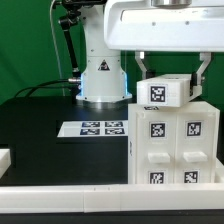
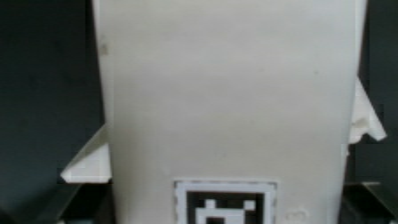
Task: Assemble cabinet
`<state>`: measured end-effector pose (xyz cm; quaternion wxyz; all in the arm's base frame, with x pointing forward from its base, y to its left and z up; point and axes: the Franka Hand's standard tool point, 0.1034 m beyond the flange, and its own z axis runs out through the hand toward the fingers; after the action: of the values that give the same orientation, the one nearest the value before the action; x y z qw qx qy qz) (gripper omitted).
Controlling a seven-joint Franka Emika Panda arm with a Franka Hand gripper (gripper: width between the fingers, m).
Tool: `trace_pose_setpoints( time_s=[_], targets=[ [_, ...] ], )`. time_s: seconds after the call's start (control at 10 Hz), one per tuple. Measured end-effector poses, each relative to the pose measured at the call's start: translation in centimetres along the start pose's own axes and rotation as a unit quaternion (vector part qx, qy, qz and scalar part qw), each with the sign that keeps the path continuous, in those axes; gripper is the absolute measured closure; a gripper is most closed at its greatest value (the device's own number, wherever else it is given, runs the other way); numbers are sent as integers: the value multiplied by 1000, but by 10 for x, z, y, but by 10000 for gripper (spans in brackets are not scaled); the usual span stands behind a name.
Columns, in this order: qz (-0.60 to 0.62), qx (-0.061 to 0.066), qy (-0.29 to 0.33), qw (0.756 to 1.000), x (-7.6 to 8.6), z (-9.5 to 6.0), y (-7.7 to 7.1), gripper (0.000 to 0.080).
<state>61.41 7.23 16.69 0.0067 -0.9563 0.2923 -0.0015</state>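
The cabinet body (image 1: 172,145) is a boxy white stack of panels with several square tags, standing at the exterior view's right on the black table. My gripper (image 1: 172,78) hangs right above it. Its two dark fingers (image 1: 141,68) sit on either side of a white tagged block (image 1: 166,92), which is held tilted on or just over the top of the cabinet body. In the wrist view the white block (image 2: 222,100) fills most of the frame, with one tag (image 2: 228,205) near the edge. The fingertips show at the bottom corners there.
The marker board (image 1: 100,128) lies flat on the black table in front of the arm's base (image 1: 103,75). A white part (image 1: 5,158) shows at the exterior view's left edge. A white rail (image 1: 100,200) runs along the front.
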Motion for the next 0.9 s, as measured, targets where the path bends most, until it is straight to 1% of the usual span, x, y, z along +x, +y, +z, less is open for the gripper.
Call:
trace_pose_setpoints(
  time_s=[0.2, 0.4, 0.6, 0.8, 0.9],
  targets=[
    [98, 1, 0, 995, -1, 0, -2, 243],
    [199, 7, -7, 980, -4, 1, -4, 243],
    [289, 10, -12, 957, -5, 1, -6, 243],
    [381, 15, -20, 924, -6, 1, -8, 243],
    [411, 16, -20, 911, -6, 1, -9, 243]
  ],
)
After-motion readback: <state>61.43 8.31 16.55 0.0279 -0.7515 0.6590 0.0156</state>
